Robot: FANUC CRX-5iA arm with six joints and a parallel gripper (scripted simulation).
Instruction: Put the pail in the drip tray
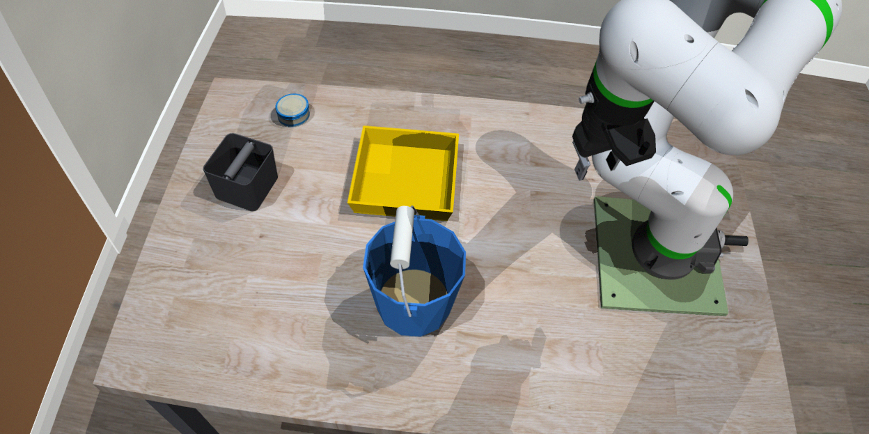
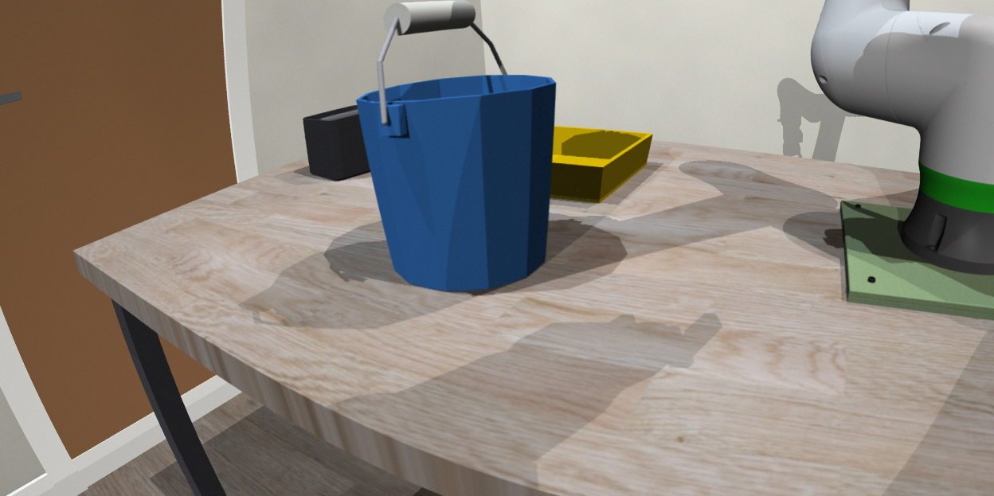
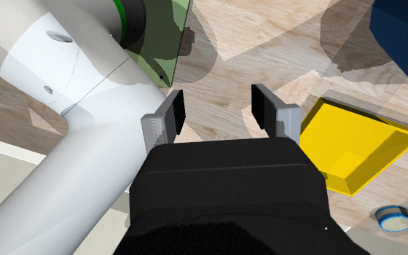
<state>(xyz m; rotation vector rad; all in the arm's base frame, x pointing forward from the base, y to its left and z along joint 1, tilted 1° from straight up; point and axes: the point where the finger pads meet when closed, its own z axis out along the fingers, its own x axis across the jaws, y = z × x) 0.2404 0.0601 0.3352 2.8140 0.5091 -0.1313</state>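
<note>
The blue pail [image 1: 419, 320] [image 2: 451, 201] [image 3: 389, 29] stands upright on the table, in front of the yellow drip tray [image 1: 404, 179] [image 2: 577, 180] [image 3: 345, 146] in the top view. Its wire bail is up, with a white grip [image 1: 402, 237] [image 2: 437, 17] above the rim. Something tan shows at the pail's bottom. The tray holds nothing. My gripper [image 1: 597, 166] [image 3: 217, 101] is open and empty, well to the right of the tray and pail in the top view, near the arm's own lower links. It is out of view in the exterior view.
A black square container [image 1: 234, 188] [image 2: 337, 145] with a dark grey bar-like handle stands left of the tray. A low round tin [image 1: 292, 108] [image 3: 395, 220] with blue rims lies behind it. The arm's green base plate [image 1: 631, 299] [image 2: 903, 302] is at the right.
</note>
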